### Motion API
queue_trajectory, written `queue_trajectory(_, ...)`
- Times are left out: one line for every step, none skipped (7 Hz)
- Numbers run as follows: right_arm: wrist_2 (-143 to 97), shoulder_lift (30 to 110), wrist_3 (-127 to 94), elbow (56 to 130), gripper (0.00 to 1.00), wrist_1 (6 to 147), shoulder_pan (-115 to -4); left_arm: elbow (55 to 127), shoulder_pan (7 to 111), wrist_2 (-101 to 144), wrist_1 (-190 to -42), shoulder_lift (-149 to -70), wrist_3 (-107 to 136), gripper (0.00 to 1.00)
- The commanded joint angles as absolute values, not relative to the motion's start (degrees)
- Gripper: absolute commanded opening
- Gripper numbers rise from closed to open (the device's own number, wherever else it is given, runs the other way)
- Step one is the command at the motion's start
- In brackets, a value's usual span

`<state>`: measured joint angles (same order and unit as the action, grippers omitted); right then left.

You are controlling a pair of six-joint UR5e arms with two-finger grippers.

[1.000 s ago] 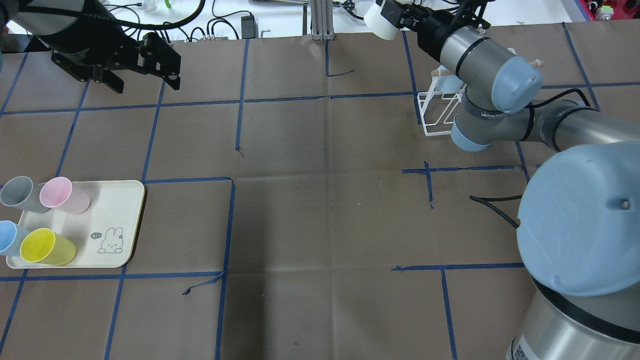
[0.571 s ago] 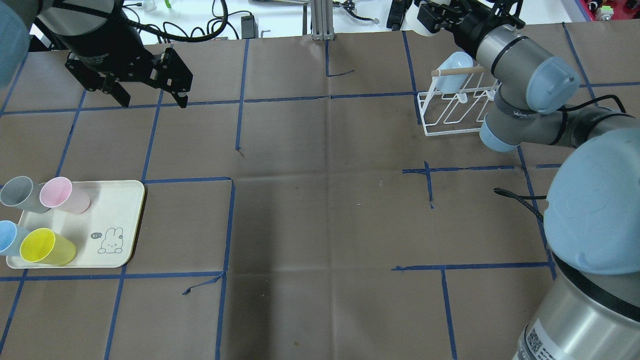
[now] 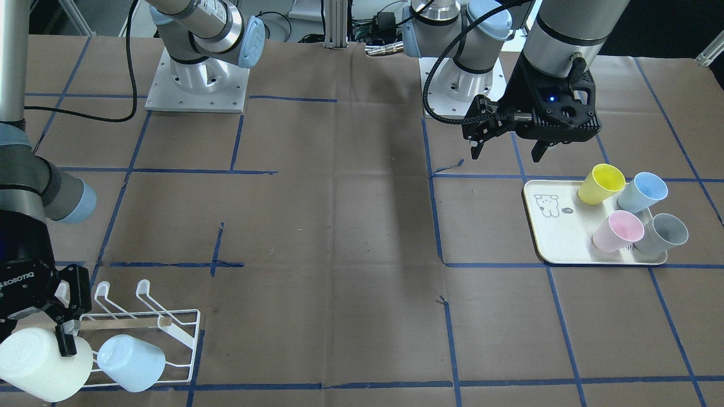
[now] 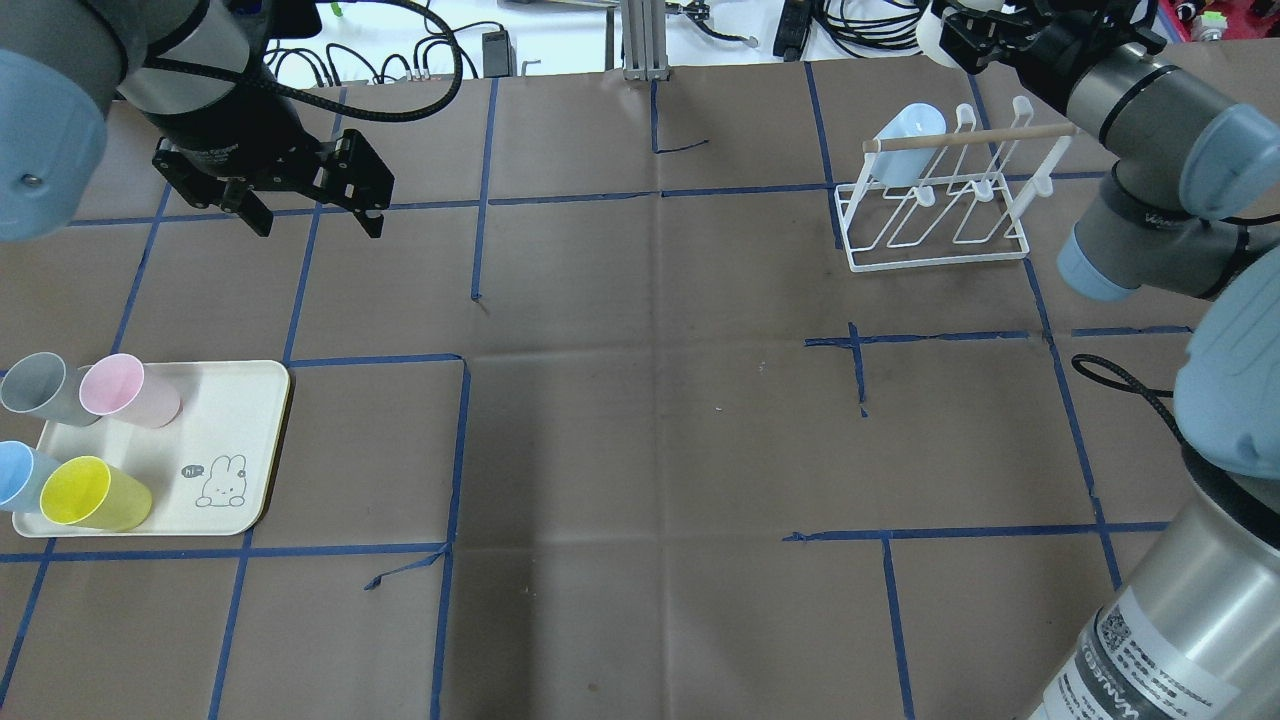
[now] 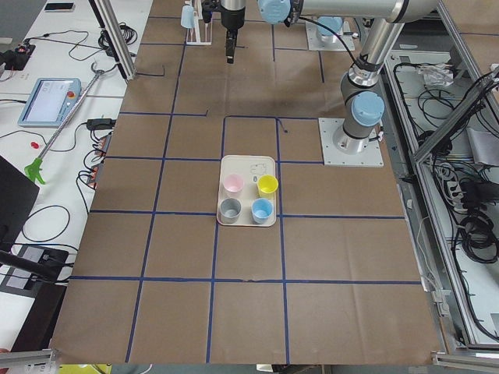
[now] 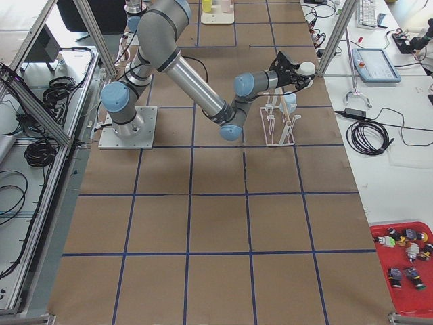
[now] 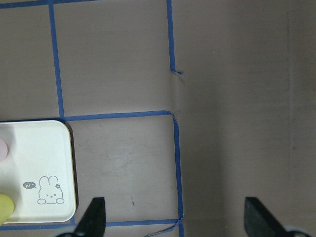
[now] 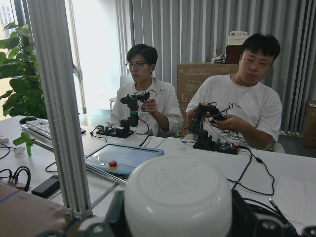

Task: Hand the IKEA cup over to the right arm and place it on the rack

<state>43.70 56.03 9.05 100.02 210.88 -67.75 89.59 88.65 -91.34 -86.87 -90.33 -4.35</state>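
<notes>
My right gripper (image 4: 978,28) is shut on a white cup (image 3: 41,363), held tilted just beyond the far right end of the rack (image 4: 940,205). The cup fills the right wrist view (image 8: 177,190) between the black fingers (image 8: 114,217). The white wire rack with its wooden dowel handle also shows in the front view (image 3: 144,322). A pale blue cup (image 4: 905,130) hangs on its far-left prong. My left gripper (image 4: 312,208) is open and empty above the table, beyond the tray (image 4: 235,440). Its fingertips (image 7: 96,217) show wide apart.
The cream tray with a rabbit drawing holds pink (image 4: 125,390), grey (image 4: 40,388), blue (image 4: 15,475) and yellow (image 4: 90,495) cups standing upright. Two operators sit at a white desk beyond the table's far edge. A black cable (image 4: 1110,380) lies near my right base.
My right arm has swung right with the white cup, uncovering the rack and its blue cup. My left gripper has moved a little right and nearer, still open.
</notes>
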Motion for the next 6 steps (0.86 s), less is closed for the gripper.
queue_trajectory(41.05,55.81,14.82,99.67,0.33,206.82,-64.52,89.39,88.68,-91.41,-86.75,-91.23,-4.13,1.0)
queue_trajectory(40.96,55.2,15.29,100.1,0.33,205.68,-63.12,89.38,88.68,-91.41,-86.84,-91.14,-4.13,1.0)
queue_trajectory(40.7,54.59,15.38,100.37,0.33,205.66,-61.8,89.21,88.86,-91.32,-86.84,-91.06,-3.96,1.0)
queue_trajectory(39.04,53.62,15.38,100.37,0.33,205.58,-60.48,89.12,88.94,-90.97,-86.84,-90.97,-2.74,1.0)
queue_trajectory(38.94,53.0,15.47,100.28,0.33,205.58,-60.12,89.12,89.03,-90.62,-86.84,-90.79,-1.85,1.0)
queue_trajectory(38.94,52.74,15.64,100.11,0.33,205.58,-60.03,89.12,89.12,-90.62,-86.84,-90.79,-1.85,1.0)
